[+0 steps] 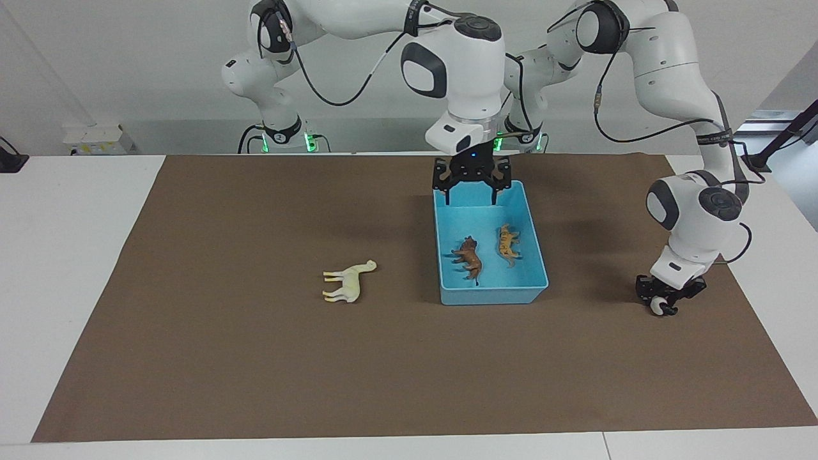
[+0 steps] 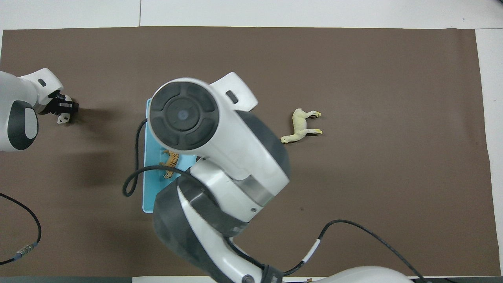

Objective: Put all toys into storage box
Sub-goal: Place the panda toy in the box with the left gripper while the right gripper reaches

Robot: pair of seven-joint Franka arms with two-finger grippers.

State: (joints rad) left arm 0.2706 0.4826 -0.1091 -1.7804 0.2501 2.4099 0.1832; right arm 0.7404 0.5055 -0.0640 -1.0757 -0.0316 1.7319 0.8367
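Overhead, lion hidden — tiger (image 2: 169, 159) visible.

Found no legible text, label, brand, number or sign anywhere in either view.

The right arm (image 2: 220, 157) covers most of the blue storage box (image 2: 148, 173); only the box edge toward the left arm's end shows, w/ the orange tiger (image 2: 169, 159) in it; the left gripper (image 2: 64, 111) is closing on the panda (image 2: 63, 118) at the mat; the cream horse (image 2: 300, 126) lies apart on the brown mat (image 2: 353, 78).
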